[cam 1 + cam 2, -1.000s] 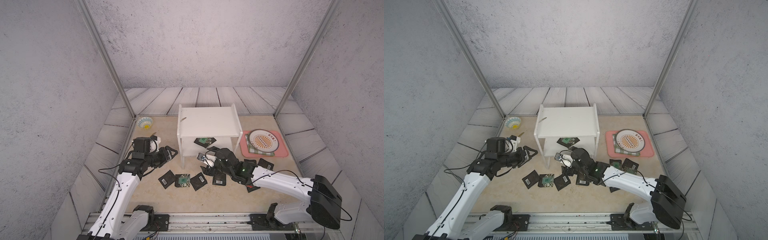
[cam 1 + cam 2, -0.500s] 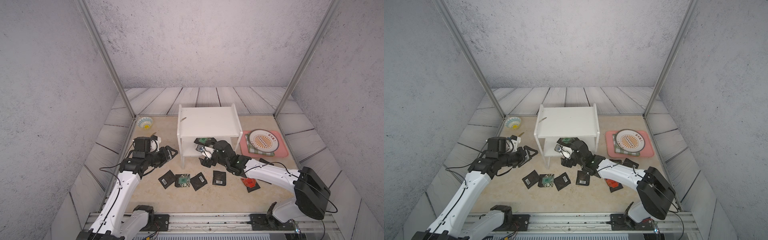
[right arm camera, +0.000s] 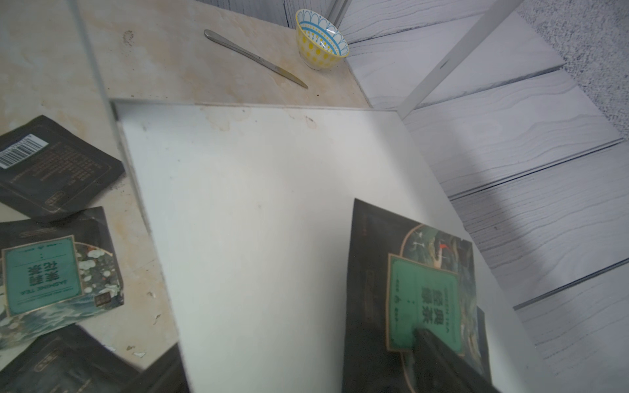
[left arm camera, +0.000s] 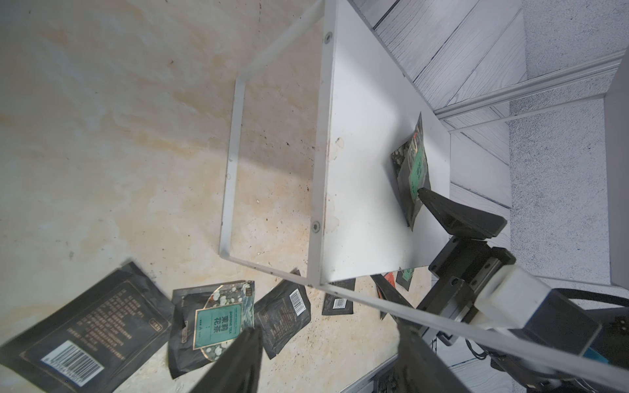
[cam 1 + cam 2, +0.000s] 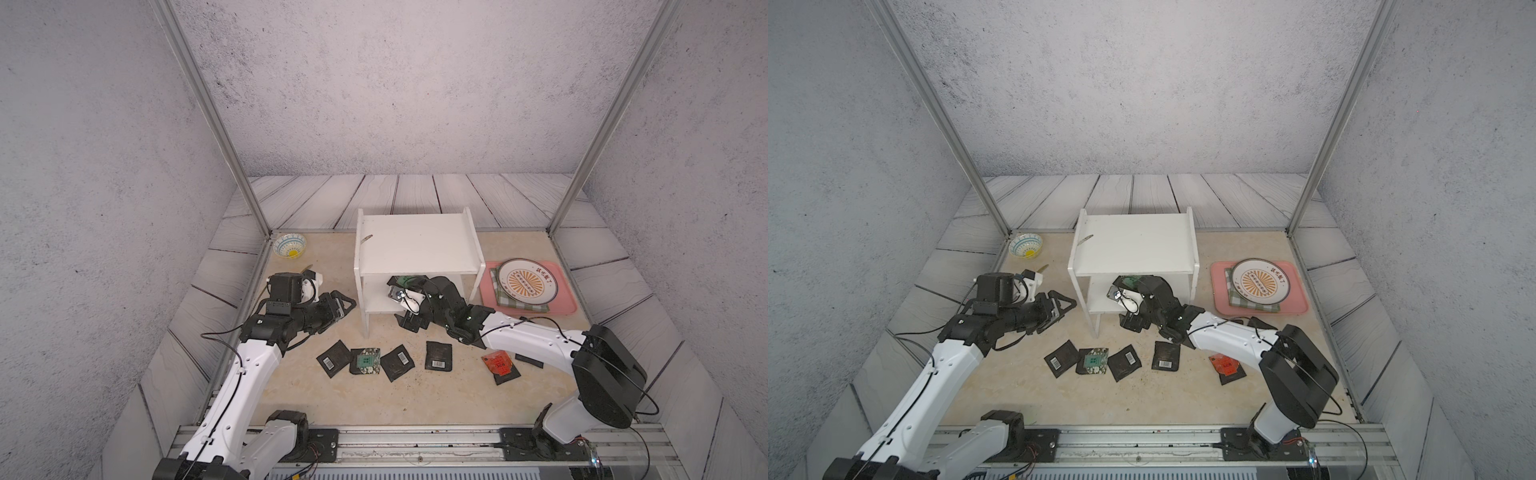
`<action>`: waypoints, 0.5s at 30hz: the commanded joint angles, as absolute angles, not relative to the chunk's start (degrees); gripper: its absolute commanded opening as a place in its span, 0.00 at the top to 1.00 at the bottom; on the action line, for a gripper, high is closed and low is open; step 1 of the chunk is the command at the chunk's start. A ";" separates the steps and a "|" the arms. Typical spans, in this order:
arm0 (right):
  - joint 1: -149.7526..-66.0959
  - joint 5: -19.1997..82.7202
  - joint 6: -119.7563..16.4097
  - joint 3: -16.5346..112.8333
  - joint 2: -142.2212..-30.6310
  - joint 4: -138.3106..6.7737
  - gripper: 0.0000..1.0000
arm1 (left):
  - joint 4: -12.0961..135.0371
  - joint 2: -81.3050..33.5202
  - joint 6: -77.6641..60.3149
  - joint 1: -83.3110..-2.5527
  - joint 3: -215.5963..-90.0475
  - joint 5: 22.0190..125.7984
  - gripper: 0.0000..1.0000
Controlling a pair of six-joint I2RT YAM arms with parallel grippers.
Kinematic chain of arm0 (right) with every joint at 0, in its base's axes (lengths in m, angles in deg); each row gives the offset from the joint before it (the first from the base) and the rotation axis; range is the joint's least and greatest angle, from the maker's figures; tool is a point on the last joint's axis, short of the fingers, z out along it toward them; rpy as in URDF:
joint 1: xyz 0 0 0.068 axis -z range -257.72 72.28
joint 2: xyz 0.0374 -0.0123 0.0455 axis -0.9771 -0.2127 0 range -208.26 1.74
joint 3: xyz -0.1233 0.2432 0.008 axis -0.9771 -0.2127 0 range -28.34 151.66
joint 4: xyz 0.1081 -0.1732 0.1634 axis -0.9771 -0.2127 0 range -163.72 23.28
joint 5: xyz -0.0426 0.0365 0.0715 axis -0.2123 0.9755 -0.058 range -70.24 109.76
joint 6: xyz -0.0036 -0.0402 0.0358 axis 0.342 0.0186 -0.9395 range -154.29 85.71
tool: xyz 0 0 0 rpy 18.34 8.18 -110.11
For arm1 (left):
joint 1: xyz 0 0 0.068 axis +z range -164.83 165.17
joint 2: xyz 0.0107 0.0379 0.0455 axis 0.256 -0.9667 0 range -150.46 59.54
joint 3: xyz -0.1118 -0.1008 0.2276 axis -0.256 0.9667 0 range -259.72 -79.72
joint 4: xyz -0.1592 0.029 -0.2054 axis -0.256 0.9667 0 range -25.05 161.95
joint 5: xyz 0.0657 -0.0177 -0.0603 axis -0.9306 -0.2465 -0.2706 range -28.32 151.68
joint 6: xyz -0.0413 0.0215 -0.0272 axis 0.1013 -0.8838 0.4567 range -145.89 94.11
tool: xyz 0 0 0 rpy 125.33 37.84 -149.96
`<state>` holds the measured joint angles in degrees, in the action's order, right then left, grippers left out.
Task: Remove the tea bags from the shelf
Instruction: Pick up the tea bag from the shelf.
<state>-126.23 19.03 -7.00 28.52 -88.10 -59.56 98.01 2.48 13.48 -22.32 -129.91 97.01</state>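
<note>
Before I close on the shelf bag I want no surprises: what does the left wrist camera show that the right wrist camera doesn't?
Left wrist only: the right gripper from outside, open, one finger over the bag. Right wrist only: a small bowl and a knife on the table. Both: the green-labelled tea bag on the shelf, lower board, and the jasmine tea bag on the table.

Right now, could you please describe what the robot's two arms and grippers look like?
The left arm and right arm have white link shells, black joint housings and thin black cables looping alongside. The left gripper and right gripper are black with tapered, wedge-shaped fingers, and a white camera mount sits at each wrist. I can read no markings.
</note>
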 commanded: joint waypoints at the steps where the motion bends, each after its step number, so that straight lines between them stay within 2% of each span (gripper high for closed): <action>1: -126.03 21.50 -9.52 29.49 -89.37 -61.88 0.06 | 96.95 2.38 12.64 -21.69 -129.55 97.00 0.33; 6: -126.61 23.52 -11.74 27.32 -87.06 -63.67 0.11 | 96.61 2.49 12.91 -21.69 -129.30 97.27 0.33; 15: -129.18 20.97 -13.10 24.55 -83.18 -65.87 0.19 | 96.44 3.31 13.45 -21.69 -128.76 97.63 0.33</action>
